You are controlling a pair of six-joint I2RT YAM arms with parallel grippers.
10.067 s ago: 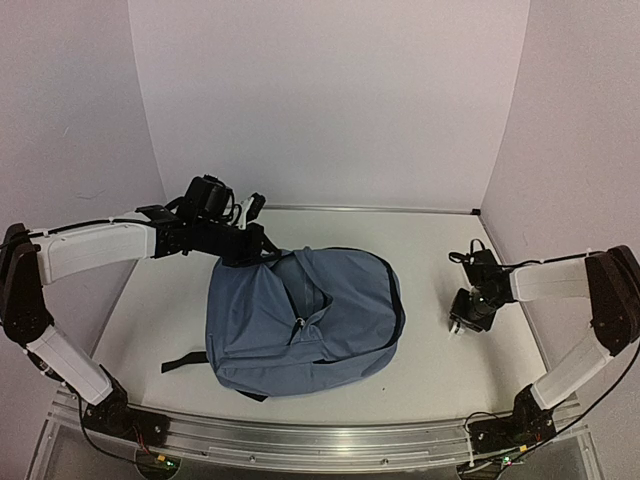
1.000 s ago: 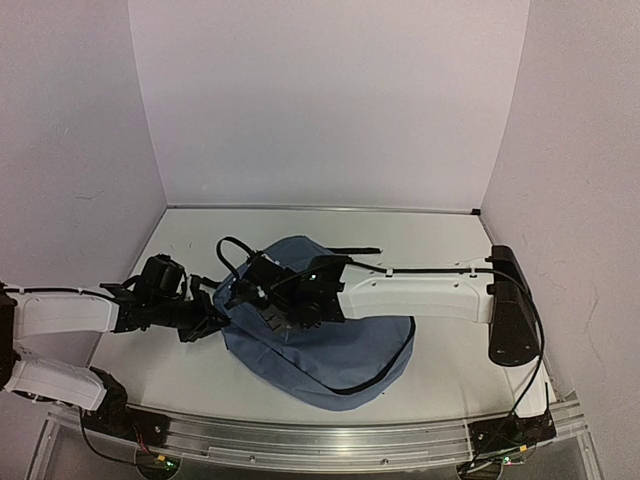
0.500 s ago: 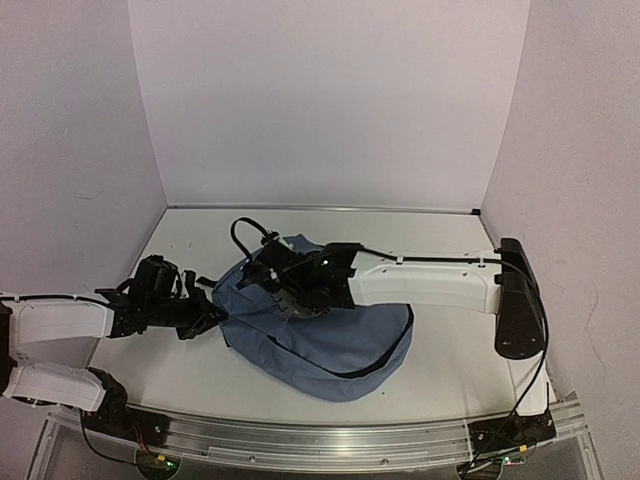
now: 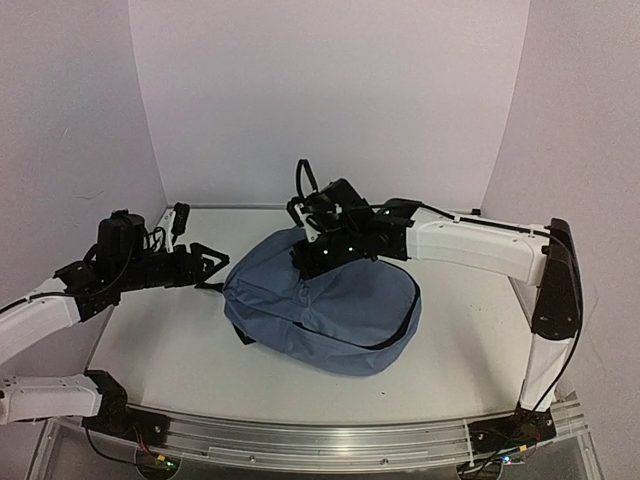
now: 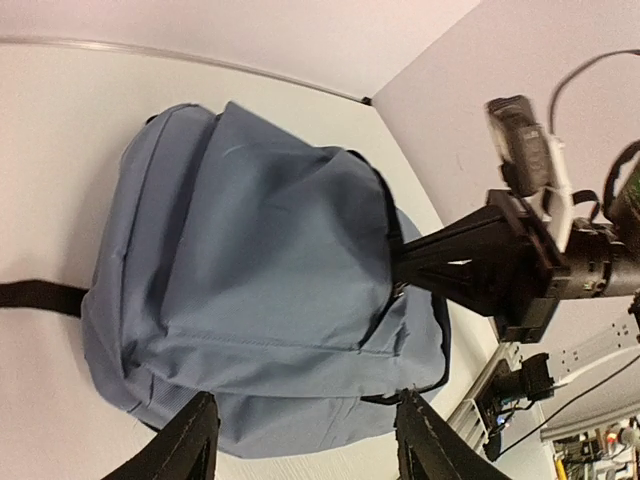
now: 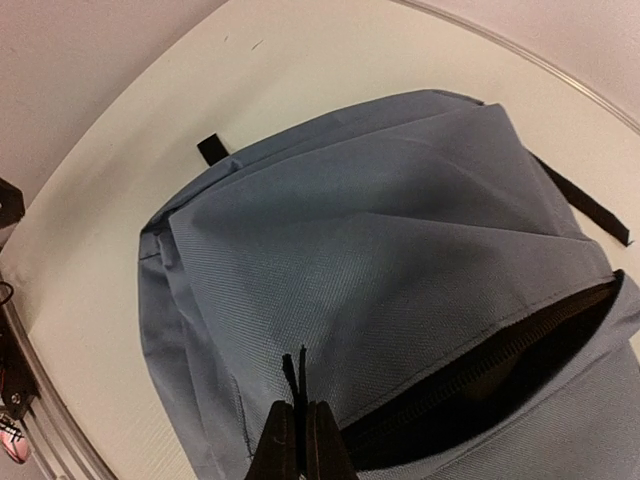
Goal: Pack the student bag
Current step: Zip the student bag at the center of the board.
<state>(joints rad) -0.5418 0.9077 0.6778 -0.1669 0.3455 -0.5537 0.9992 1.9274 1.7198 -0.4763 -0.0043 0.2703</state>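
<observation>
1. Backpack: the student bag lies flat in the middle of the table, front upward, with its zipper partly open.
2. The right gripper reaches over the bag's far edge, its jaws pressed together on a thin black tab beside that opening.
3. The left gripper hovers just left of the bag, fingers spread apart with nothing between them.
4. Two black straps lie out on the table.
</observation>
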